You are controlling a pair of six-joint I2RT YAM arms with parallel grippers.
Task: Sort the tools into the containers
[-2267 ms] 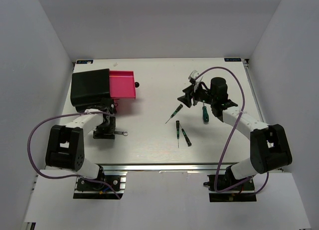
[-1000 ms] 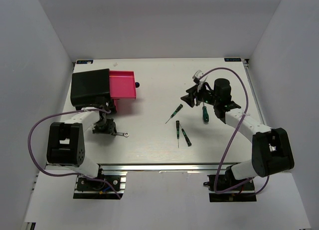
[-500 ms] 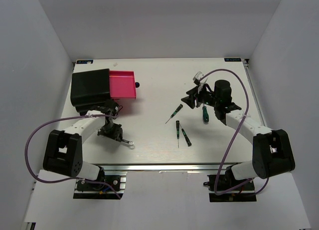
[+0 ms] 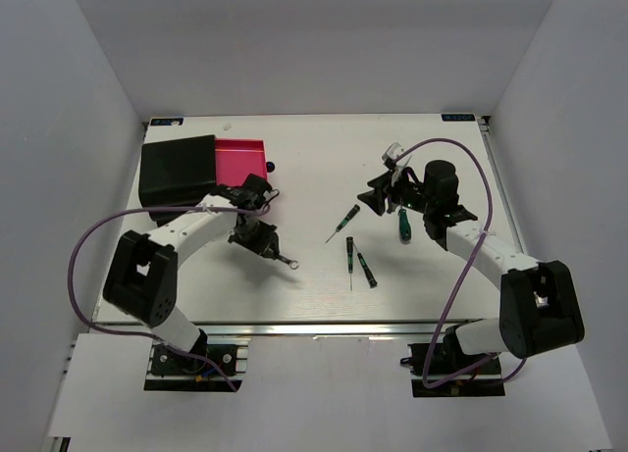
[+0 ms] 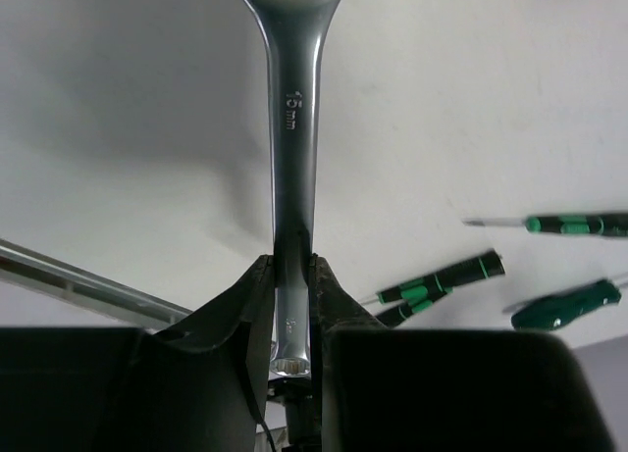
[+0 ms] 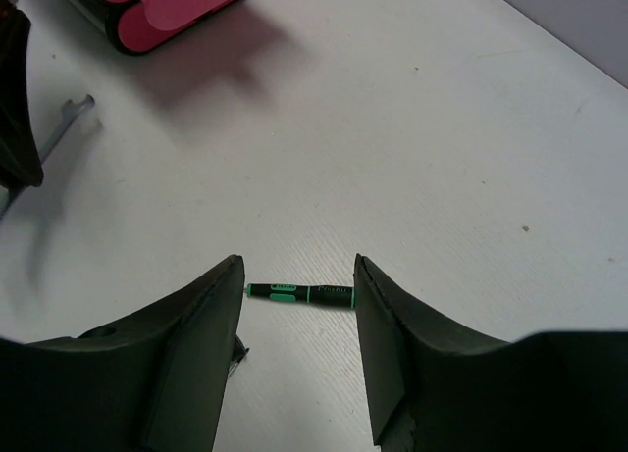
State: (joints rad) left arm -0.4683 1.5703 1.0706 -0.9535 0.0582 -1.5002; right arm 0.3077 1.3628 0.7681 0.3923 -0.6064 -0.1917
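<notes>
My left gripper is shut on the silver wrench, whose free end sticks out to the lower right, just right of the open magenta-pink drawer in the black cabinet. In the left wrist view the jaws pinch the wrench's shaft edge-on. My right gripper stands open above the table, and a slim black-and-green screwdriver lies on the table between its fingers in the right wrist view. Two more slim screwdrivers lie mid-table. The bigger green-handled screwdriver lies beside the right arm.
The drawer's round black knob points towards the table's middle. White walls close in the table on three sides. Purple cables loop from both arms. The right wrist view shows the pink drawer and the wrench far off at upper left.
My left gripper has carried the wrench from the table in front of the cabinet rightward and up, to beside the open drawer. The right arm has barely moved.
</notes>
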